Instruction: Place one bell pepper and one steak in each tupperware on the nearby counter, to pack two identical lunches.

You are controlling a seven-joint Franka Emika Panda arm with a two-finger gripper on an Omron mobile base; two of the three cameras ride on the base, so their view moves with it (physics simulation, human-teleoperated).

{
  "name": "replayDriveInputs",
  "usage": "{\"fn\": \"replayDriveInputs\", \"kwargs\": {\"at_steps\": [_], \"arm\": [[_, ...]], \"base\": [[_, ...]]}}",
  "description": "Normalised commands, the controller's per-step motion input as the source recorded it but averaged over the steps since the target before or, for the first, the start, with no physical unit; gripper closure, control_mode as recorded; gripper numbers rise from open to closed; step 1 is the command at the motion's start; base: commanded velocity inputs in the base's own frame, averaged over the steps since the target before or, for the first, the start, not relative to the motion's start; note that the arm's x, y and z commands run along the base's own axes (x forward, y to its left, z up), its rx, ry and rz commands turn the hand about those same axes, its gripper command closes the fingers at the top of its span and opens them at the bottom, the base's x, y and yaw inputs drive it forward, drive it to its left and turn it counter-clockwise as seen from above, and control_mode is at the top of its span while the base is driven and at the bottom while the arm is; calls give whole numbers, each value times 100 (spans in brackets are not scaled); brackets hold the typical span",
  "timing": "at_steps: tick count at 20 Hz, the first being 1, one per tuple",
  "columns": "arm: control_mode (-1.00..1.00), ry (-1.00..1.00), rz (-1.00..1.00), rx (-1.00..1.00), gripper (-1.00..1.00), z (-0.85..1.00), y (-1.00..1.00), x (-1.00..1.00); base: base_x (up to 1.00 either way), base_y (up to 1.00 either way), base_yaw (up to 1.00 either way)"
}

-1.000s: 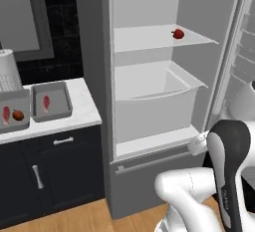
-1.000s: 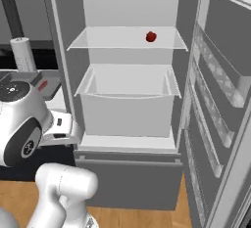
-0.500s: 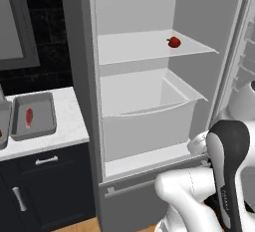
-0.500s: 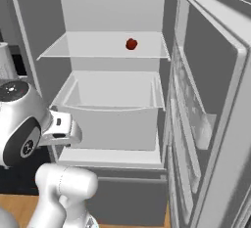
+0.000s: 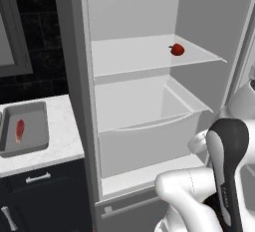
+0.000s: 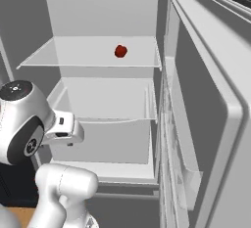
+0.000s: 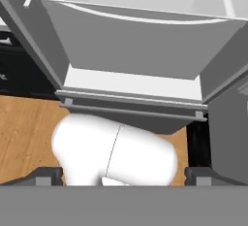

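A red bell pepper (image 5: 177, 50) (image 6: 120, 51) lies alone on the upper glass shelf of the open fridge, toward its right side. On the white marbled counter (image 5: 64, 141) left of the fridge stands a grey tupperware (image 5: 43, 126) holding one red steak (image 5: 20, 130). My gripper (image 7: 123, 176) is open and empty. It hangs low in front of the fridge, pointing down at the fridge's bottom ledge and the floor, well below the pepper. Its dark fingertips (image 7: 46, 175) stand wide apart.
A pale crisper drawer (image 5: 144, 131) sits under the shelf. The fridge door (image 6: 206, 124) stands open on the right with its racks. Black cabinets with silver handles (image 5: 39, 178) are below the counter. Wooden floor (image 7: 24, 128) lies in front.
The whole picture has shifted left as the base moved right and closer to the fridge; one tupperware has slid out of the left base view. The arm keeps its pose and the gripper stays open.
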Motion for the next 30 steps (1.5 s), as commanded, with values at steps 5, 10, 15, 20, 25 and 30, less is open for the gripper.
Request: {"fn": "replayDriveInputs", "kwargs": {"at_steps": [5,10,15,20,25,30], "arm": [[-100,-15,0,0,-100,2,-8,24],[-100,-33,-3,0,-100,26,0,24],[-100,-26,-13,5,-100,63,0,14],[-100,-19,-15,13,-100,74,0,0],[-100,-9,-13,11,-100,64,0,0],[-100,0,-2,3,-100,54,-1,0]], "base": [[0,0,0],[0,0,0],[0,0,0],[0,0,0],[0,0,0],[0,0,0]]}}
